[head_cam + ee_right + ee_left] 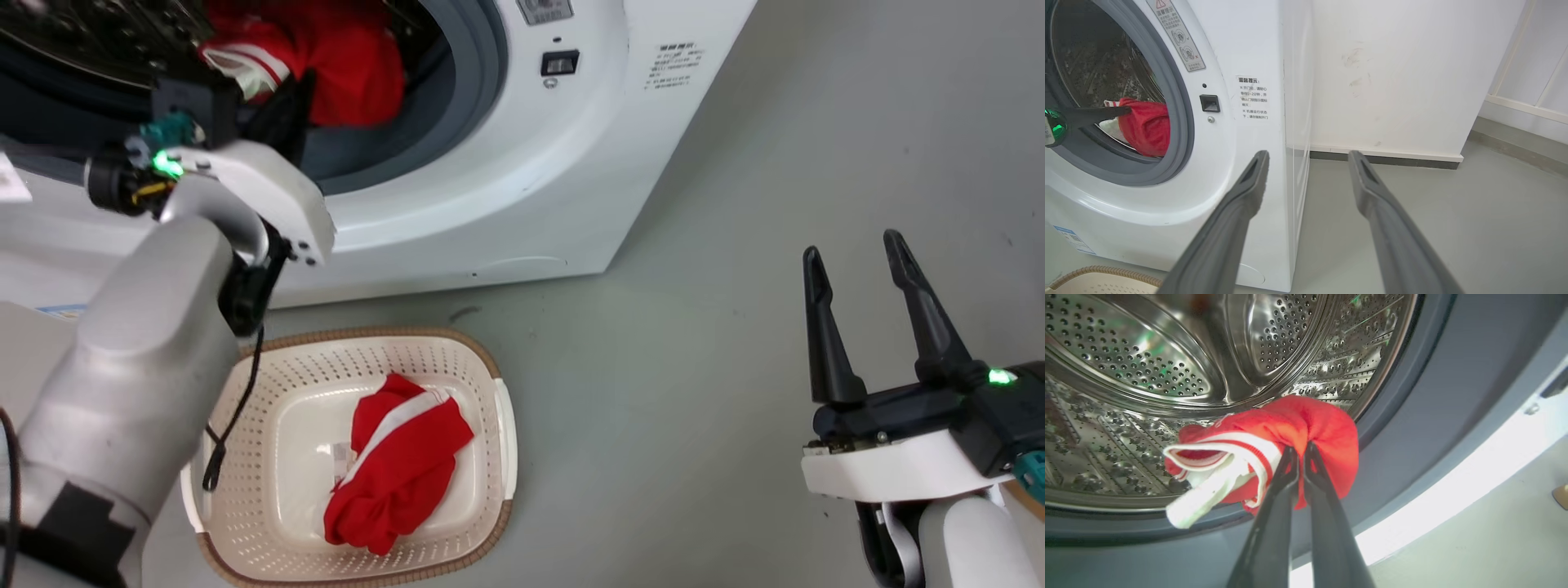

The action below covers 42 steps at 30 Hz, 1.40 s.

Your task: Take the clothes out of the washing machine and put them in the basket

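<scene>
The white washing machine [571, 163] stands open ahead. A red garment with white stripe trim [1306, 428] hangs at the porthole's lower edge, and my left gripper [1300, 451] is shut on it. From the head camera that garment [343, 65] shows in the opening above my left wrist. In the right wrist view it [1145, 124] hangs inside the grey gasket. Another red garment [400, 469] lies in the cream basket [490, 384] on the floor below the door opening. My right gripper [853, 257] stands open over the bare floor at the right, holding nothing.
The steel drum [1147, 367] lies behind the held garment. Grey floor [694, 367] stretches between the basket and my right arm. A white wall with a dark skirting [1384, 159] runs right of the machine. My left forearm [139, 359] overhangs the basket's left side.
</scene>
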Tool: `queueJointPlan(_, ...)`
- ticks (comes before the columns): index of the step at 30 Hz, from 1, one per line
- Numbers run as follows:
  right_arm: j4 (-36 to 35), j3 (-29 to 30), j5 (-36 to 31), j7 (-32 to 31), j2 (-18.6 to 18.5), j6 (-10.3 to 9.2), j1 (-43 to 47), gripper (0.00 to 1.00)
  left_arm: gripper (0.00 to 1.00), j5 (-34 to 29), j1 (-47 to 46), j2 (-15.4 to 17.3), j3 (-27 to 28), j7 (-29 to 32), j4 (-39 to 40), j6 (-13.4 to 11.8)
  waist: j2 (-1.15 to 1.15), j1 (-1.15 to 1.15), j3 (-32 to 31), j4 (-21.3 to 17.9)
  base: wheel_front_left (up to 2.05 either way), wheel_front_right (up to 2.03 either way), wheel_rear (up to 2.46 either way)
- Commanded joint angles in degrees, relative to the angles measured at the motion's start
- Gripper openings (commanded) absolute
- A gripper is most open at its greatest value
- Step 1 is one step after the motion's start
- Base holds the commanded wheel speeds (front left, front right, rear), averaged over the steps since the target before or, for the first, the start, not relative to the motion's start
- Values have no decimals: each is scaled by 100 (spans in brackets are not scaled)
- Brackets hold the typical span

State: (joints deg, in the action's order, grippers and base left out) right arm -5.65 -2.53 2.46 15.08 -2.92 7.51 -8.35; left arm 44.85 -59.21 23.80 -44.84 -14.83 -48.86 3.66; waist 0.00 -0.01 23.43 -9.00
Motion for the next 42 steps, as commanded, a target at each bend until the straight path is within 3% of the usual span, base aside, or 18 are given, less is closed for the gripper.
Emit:
queueJointPlan(1, 16, 5, -30, 12, 8, -5, 72, 100, 0, -27, 178, 22, 40, -39, 133, -55, 0, 1, -186, 88, 0, 0, 0)
queueJointPlan(13, 74, -9, -104, 13, 8, -4, 454, 100, 0, -509, 1740, 460, 703, -49, 2511, -852, 0, 1, -905, 357, 0, 0, 0)
queueJointPlan(24, 92, -39, -93, 13, 8, -4, 689, 100, 0, -749, 2431, 1002, 910, 22, 4230, -1475, 0, 1, -1255, 490, 0, 0, 0)
queueJointPlan(34, 121, -57, -34, 12, 8, -4, 816, 100, 0, -785, 3024, 1432, 1016, 168, 5351, -1981, 0, 1, -1467, 568, 0, 0, 0)
queueJointPlan(42, 98, -65, -23, 13, 9, -4, 848, 100, 0, -819, 3521, 1624, 906, 253, 5870, -2209, 0, 1, -1499, 595, 0, 0, 0)
